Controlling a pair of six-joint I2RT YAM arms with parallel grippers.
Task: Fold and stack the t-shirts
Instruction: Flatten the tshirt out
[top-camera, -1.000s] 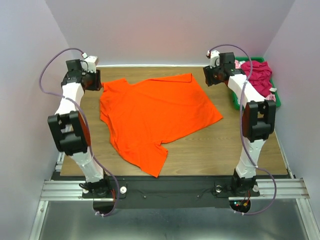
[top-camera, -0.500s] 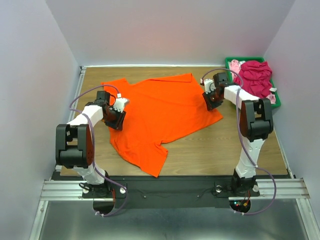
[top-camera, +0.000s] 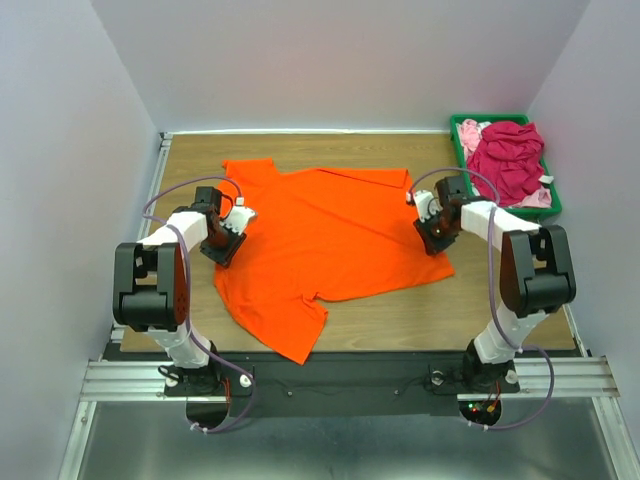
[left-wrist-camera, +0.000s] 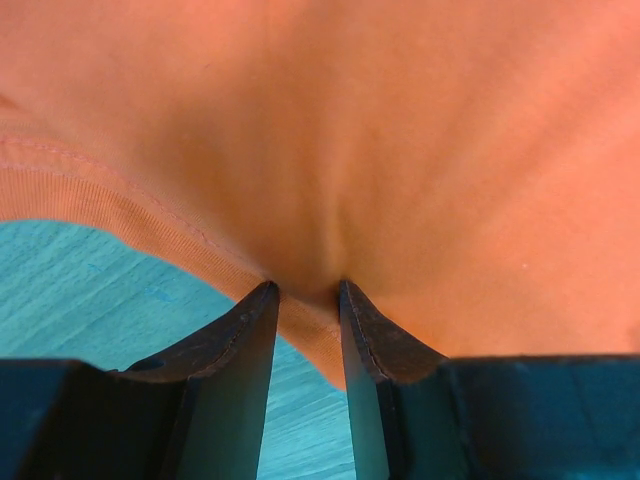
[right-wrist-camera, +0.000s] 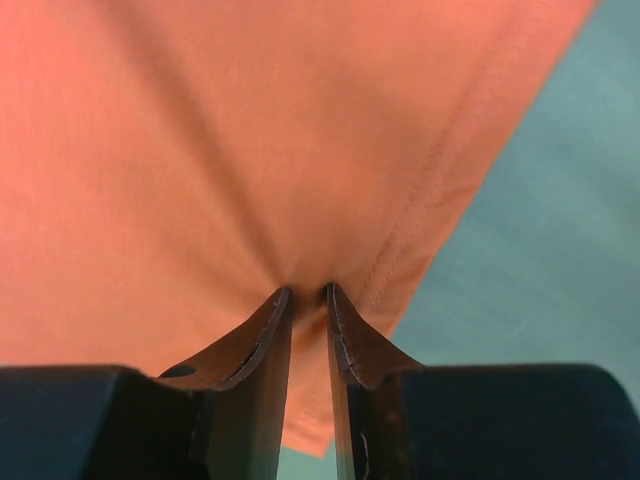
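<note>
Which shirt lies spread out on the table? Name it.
The orange shirt; the magenta shirt and pale pink shirt sit bunched in the green bin.

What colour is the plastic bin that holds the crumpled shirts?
Green. The plastic bin shows best in the top external view.

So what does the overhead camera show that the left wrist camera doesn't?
Only overhead: the whole spread bright orange cloth t-shirt, the right claw, a green plastic bin holding a magenta shirt and a pale pink one. Only the wrist: the t-shirt's stitched edge pinched in the left claw, close up. Both: orange cloth, that claw, wooden table.
</note>
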